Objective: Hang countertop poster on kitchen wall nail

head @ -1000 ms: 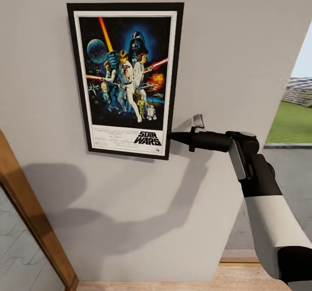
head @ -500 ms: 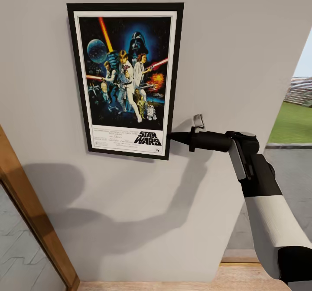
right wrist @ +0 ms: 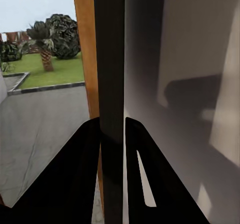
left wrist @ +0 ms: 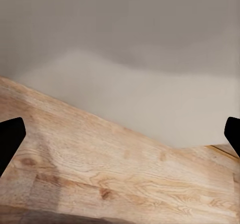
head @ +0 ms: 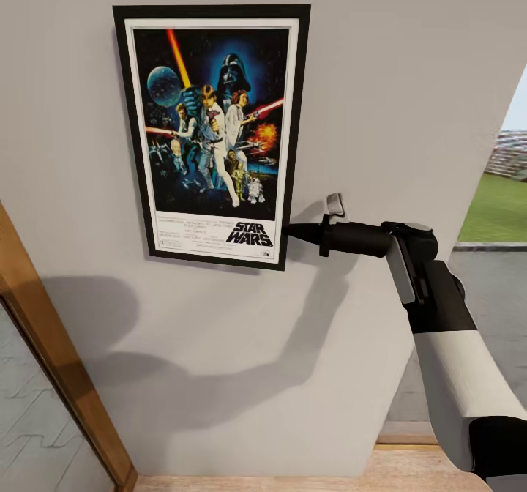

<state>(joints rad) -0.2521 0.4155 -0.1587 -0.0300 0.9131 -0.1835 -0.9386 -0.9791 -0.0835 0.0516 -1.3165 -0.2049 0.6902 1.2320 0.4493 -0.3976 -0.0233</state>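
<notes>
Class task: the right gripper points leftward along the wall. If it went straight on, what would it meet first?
The poster: the right gripper already pinches its frame's lower right edge, so it would push further onto it.

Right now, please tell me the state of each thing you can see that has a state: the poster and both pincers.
poster: upright, flat against the grey wall, gripped by its lower right edge.
right pincer: shut on the poster's frame edge; the right wrist view shows the fingers on either side of it.
left pincer: open, holding nothing, over the wooden floor.
</notes>
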